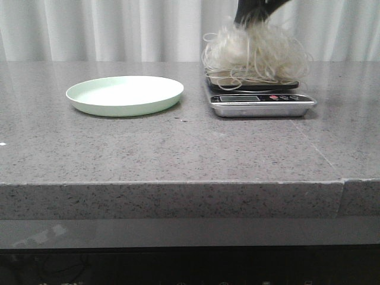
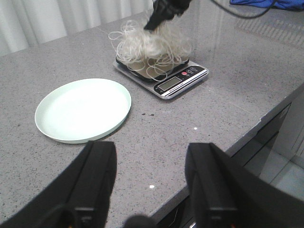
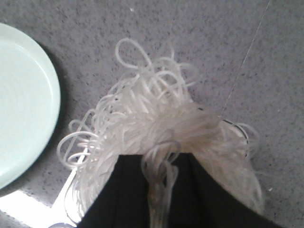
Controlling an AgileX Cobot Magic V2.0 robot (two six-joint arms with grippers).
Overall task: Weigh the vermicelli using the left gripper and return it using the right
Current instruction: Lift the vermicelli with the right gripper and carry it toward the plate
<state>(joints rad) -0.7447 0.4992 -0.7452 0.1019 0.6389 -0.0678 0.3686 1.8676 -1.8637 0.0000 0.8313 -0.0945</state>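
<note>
Two grippers concern us. We judge the return step under way: the right gripper (image 3: 159,190) is closed on the vermicelli (image 1: 255,53), which sits bunched on the scale (image 1: 261,104), ready for lifting. Left of the scale, the plate (image 1: 124,95) lies bare. The left gripper (image 2: 149,183), near the plate, holds nothing, jaws apart. Grey speckled counter (image 1: 178,154); pale curtains (image 1: 101,29) behind the scale.
</note>
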